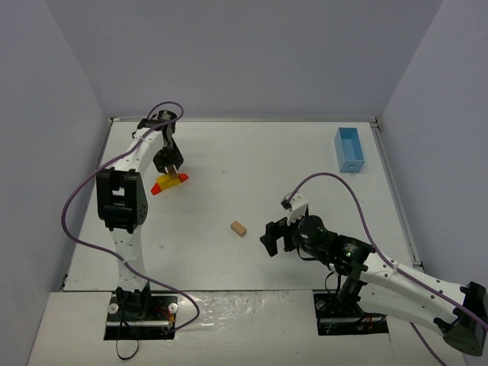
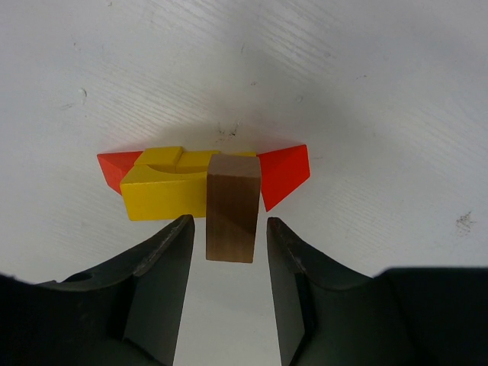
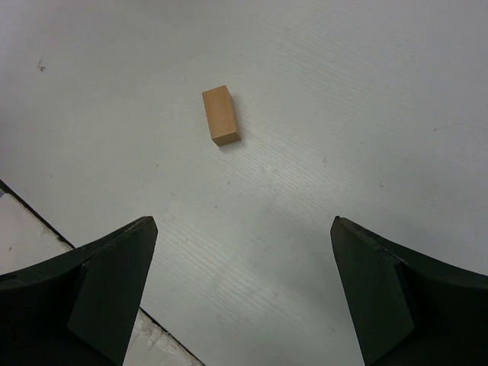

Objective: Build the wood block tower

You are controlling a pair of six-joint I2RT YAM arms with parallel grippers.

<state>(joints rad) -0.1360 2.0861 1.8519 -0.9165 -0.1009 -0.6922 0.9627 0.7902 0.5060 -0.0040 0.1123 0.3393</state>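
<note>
Left end effector [image 2: 229,229], jaws parted beside the tan block [image 2: 232,206] atop the wood block tower [image 2: 164,192], should back straight off; right end effector [image 3: 244,229] gapes empty.

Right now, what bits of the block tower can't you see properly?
- Top view: the left gripper covers part of the wood block tower, and its pieces are too small to count.
- Left wrist view: the upright tan block hides part of the yellow pieces, so what it stands on is unclear.
- Right wrist view: the tower is outside the frame; only a loose tan block shows.
</note>
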